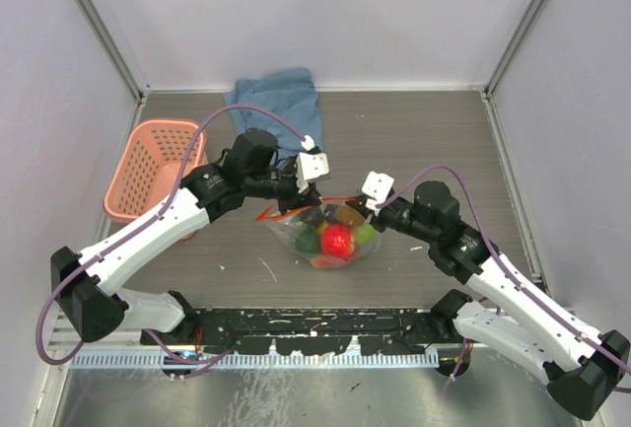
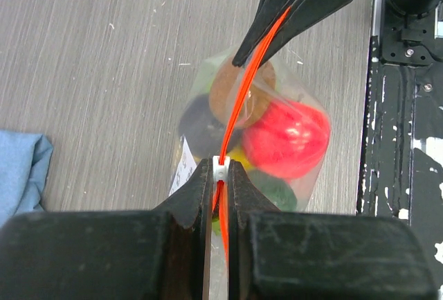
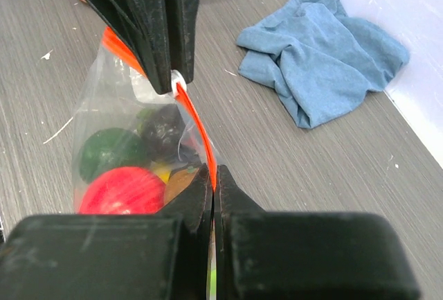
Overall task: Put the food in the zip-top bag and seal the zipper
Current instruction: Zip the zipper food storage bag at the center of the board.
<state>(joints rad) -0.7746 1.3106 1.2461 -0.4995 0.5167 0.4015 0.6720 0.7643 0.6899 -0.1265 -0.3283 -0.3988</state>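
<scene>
Seen from overhead, both pairs of fingertips are visible beside the wrists. The fruit [image 2: 287, 137] is blurred behind plastic, too jumbled to count. The bag [image 1: 325, 240] is in the middle, strung between the grippers; I can't tell whether it touches the tabletop. The left gripper [image 2: 220, 170] is pinched tight on the zipper [image 2: 243, 89] at its white slider. The right gripper [image 3: 213, 177] is clamped on one end of the zipper.
</scene>
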